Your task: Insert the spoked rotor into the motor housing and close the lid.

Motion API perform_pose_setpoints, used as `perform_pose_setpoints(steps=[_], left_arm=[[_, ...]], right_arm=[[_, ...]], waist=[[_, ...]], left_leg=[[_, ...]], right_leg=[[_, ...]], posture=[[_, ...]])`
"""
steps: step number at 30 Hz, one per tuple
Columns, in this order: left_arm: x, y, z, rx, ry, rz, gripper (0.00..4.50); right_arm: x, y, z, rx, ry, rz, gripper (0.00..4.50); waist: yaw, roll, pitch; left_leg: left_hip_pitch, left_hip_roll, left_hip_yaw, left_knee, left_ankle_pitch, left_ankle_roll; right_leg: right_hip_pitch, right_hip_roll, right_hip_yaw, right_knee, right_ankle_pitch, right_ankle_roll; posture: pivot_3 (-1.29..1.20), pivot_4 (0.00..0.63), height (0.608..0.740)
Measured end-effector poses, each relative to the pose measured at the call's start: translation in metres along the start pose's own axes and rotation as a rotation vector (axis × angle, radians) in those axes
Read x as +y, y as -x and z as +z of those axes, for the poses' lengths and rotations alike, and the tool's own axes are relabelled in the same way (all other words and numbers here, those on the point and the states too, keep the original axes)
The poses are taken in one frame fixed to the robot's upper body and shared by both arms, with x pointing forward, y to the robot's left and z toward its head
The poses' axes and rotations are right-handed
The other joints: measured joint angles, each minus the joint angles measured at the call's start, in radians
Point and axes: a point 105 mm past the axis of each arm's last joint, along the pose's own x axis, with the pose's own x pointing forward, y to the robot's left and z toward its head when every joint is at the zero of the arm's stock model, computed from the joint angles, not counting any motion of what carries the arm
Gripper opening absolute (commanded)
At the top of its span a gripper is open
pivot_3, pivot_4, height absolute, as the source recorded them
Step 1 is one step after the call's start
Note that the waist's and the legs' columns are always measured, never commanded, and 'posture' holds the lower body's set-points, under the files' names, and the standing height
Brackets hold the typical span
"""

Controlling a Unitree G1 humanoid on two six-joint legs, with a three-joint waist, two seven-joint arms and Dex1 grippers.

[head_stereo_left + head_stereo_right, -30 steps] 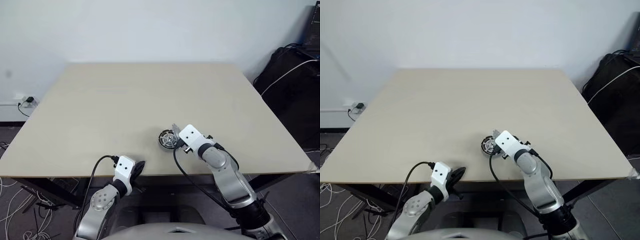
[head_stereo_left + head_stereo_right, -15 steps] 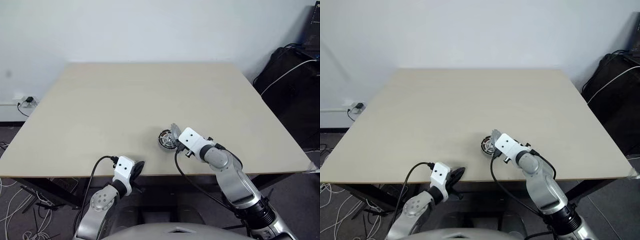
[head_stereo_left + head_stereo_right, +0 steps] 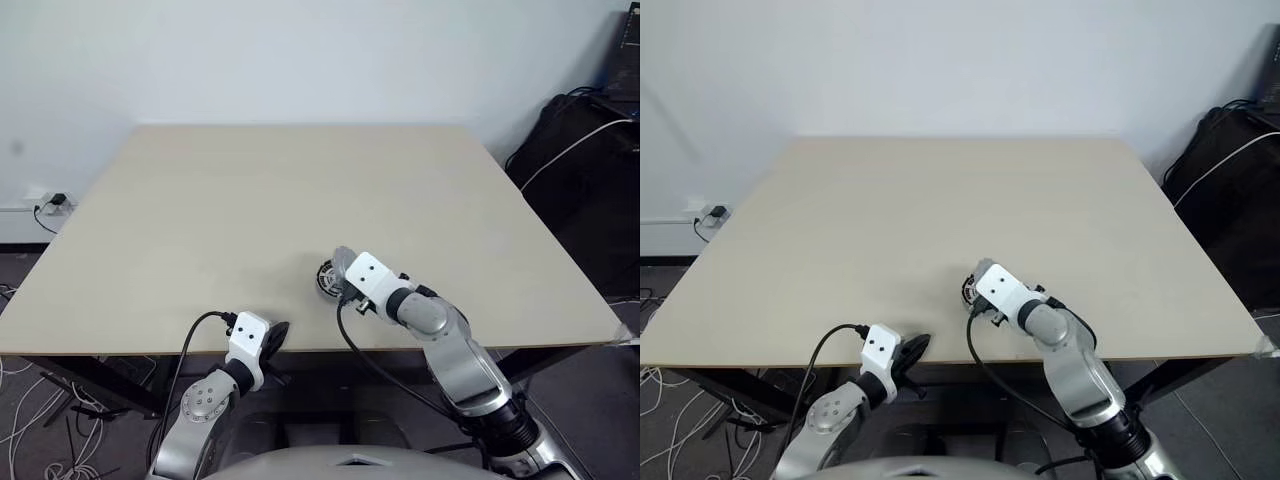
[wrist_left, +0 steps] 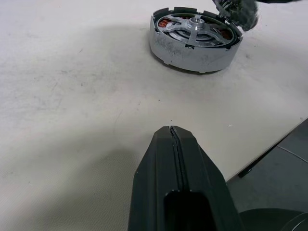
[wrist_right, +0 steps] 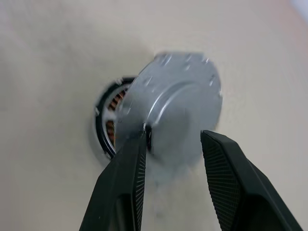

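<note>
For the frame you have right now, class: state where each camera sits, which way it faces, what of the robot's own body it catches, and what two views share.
Left and right eye views: on the head, facing forward and down over the table; both arms show.
Left wrist view: along the shut left hand, facing the motor housing, the spoked rotor seated inside.
Right wrist view: along the right hand, gripping the lid tilted above the housing.
Shared: housing and lid appear in both wrist views.

Lid (image 5: 175,103) blurred in the right wrist view, covering most of the motor housing (image 5: 109,122), spoked rotor (image 4: 195,31) hidden by the lid, lid edge cut off
</note>
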Motion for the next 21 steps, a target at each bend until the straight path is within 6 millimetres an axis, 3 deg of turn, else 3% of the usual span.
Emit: perform_pose_setpoints(steps=[12, 21], left_arm=[[0.000, 0.000, 0.000, -0.001, 0.001, 0.002, 0.00], [-0.001, 0.000, 0.000, -0.002, 0.007, 0.003, 0.00]], right_arm=[[0.027, -0.021, -0.003, -0.005, -0.164, 0.137, 1.92], [0.027, -0.023, 0.006, -0.055, -0.365, 0.203, 1.92]], waist=[[-0.001, 0.000, 0.000], [0.000, 0.000, 0.000]], left_leg=[[0.000, 0.000, 0.000, 0.000, 0.000, 0.000], [-0.001, 0.000, 0.000, 0.000, 0.000, 0.000]], right_leg=[[0.000, 0.000, 0.000, 0.000, 0.000, 0.000], [0.000, -0.001, 0.000, 0.000, 0.000, 0.000]], posture=[[0.00, 0.000, 0.740], [0.00, 0.000, 0.740]])
